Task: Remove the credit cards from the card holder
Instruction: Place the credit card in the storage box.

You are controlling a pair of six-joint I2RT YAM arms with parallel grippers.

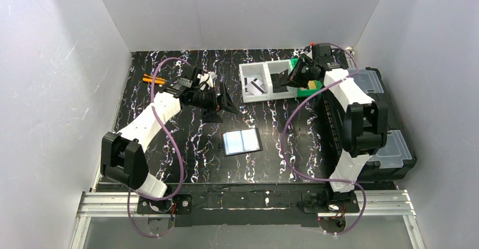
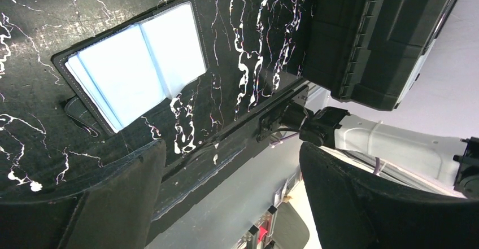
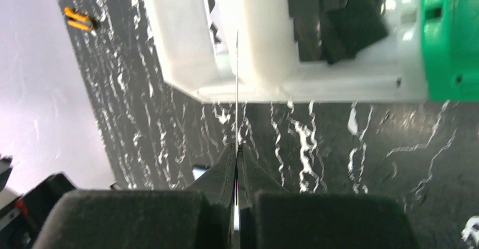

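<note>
Bench (image 1: 186,164): flat black slab, white marble veining, glossy. Toolbox (image 1: 390,142): big black ribbed plastic with clear lids, along the right edge. White bin (image 1: 248,95): smooth rectangular plastic, split into compartments, at the far centre, with a green block (image 3: 452,34) against its right side.

My left claw (image 1: 225,103) hangs spread wide over bare bench, its padded dark fingers (image 2: 101,204) well apart and holding nothing.

My right claw (image 3: 237,150) is pressed together over the bin, pinching a credit card (image 3: 236,79), seen edge-on as a thin straight line.

Card holder (image 1: 242,142): lies open flat at mid-bench, near my left claw. It has a stitched black rim and shiny blue-grey sleeves inside.

A silvery card (image 1: 257,85) with a dark stripe lies in the bin's left compartment.

Small orange object (image 1: 152,79): far left, too small to tell.
</note>
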